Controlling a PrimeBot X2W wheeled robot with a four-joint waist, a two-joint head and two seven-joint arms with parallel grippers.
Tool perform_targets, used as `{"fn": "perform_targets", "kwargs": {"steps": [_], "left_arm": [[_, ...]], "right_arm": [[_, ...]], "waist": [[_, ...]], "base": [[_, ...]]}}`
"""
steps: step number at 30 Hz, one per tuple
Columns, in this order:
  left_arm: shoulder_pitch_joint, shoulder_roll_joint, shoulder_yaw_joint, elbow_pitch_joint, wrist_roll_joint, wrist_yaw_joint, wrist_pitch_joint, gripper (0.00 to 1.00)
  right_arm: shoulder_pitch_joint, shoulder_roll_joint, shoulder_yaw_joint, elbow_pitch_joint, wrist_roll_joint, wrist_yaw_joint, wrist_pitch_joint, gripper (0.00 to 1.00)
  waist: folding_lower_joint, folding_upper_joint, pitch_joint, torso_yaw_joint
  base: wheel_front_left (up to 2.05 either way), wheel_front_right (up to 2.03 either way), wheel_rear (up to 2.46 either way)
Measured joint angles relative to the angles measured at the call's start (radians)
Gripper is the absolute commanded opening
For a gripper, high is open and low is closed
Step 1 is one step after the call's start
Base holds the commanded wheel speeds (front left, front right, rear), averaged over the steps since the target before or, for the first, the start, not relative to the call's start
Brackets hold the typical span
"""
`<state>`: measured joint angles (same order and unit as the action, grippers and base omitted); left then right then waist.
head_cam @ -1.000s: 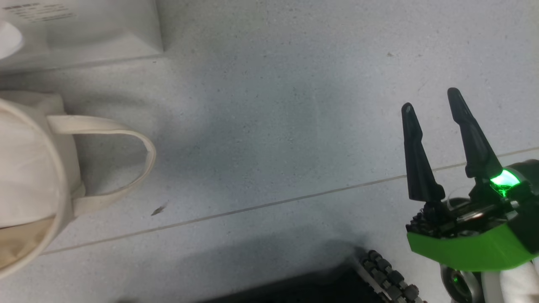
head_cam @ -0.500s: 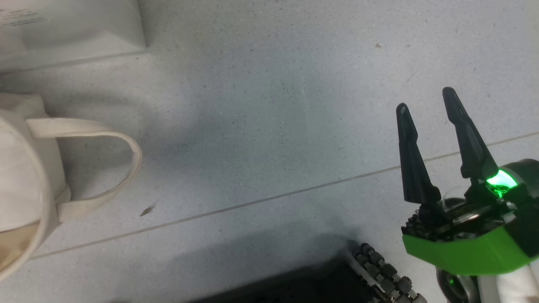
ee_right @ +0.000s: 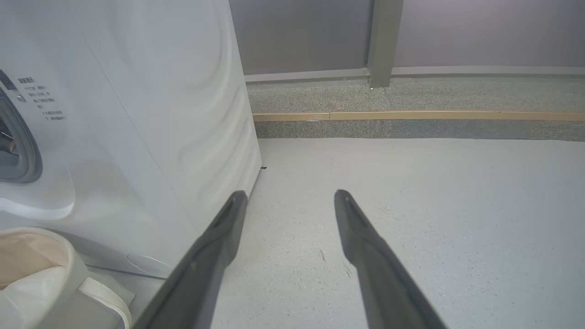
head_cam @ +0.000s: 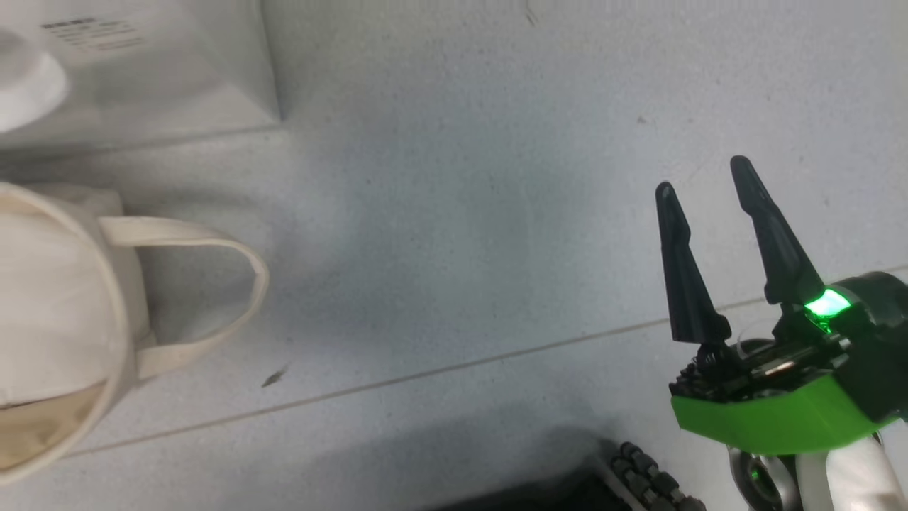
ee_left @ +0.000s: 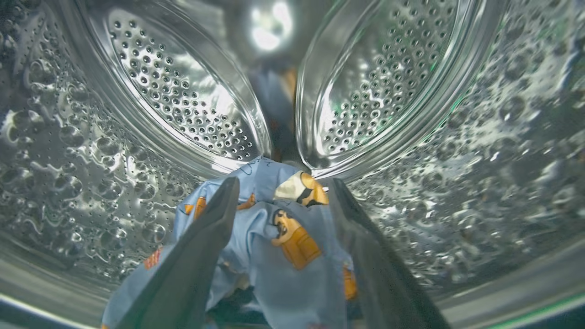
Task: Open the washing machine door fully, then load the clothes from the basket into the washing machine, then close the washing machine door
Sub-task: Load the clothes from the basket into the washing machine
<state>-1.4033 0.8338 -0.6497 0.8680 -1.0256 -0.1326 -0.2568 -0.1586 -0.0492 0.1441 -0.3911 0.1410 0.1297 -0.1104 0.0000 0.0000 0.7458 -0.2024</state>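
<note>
- The left end effector [ee_left: 283,183] is reached deep into the perforated shiny steel drum [ee_left: 183,91]. Its two dark fingers are spread wide, and light blue clothes printed with small orange cartoon figures [ee_left: 292,256] are bunched between them on the drum's low side. At that spread the cloth looks loose rather than pinched.
- The right end effector [head_cam: 702,175] hangs on the right over the floor, fingers well apart and holding nothing.
- Progress: with an arm inside the drum, the door must already be open, so loading is under way and the blue garment is in.
- The round soft cream canvas basket with loop strap handles [head_cam: 64,284] stands on the left, just in front of the white boxy washing machine [ee_right: 137,137]. Pale cream and white show inside it; I cannot tell whether that is a garment or only padding.
- Left to do, by my reading: withdraw the left arm, check the basket for more, then close the door.
- The pale grey speckled floor [head_cam: 461,213] has a thin seam running across it.
- At the far side, a grey panelled wall [ee_right: 457,32] rises behind a raised kerb edged with a tan strip [ee_right: 411,116].
</note>
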Motion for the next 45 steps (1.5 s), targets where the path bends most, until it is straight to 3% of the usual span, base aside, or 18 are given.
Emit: {"fn": "perform_targets", "kwargs": {"steps": [5,13,20,31,45], "left_arm": [[0.082,0.025,-0.097,-0.088,-0.085,0.0,0.005,1.0],[0.249,0.03,-0.152,-0.157,-0.137,0.0,0.005,1.0],[0.422,0.011,-0.074,-0.17,-0.12,0.0,0.005,1.0],[0.716,-0.072,0.089,-0.227,0.029,0.002,0.005,1.0],[1.075,-0.192,0.283,-0.401,0.081,0.054,0.005,1.0]], "right_arm": [[-0.001,-0.007,0.002,0.024,0.007,0.0,0.015,1.0],[-0.039,-0.032,0.037,0.113,0.047,0.0,0.018,1.0],[-0.04,-0.06,0.054,0.202,0.092,0.0,0.018,1.0],[0.035,-0.097,0.056,0.277,0.158,0.0,0.015,1.0],[0.131,-0.131,0.056,0.313,0.22,0.0,0.003,1.0]], "waist": [[-0.0001,0.0,-0.061,0.018],[-0.0001,0.0,-0.186,0.063],[-0.0001,0.0001,-0.313,0.082],[-0.0001,0.0001,-0.511,0.116],[-0.0002,0.0001,-0.686,0.148]], "base": [[0.0,0.0,0.0],[0.0,0.0,0.0],[0.0,0.0,0.0],[0.0,0.0,0.0],[0.0,0.0,0.0]]}}
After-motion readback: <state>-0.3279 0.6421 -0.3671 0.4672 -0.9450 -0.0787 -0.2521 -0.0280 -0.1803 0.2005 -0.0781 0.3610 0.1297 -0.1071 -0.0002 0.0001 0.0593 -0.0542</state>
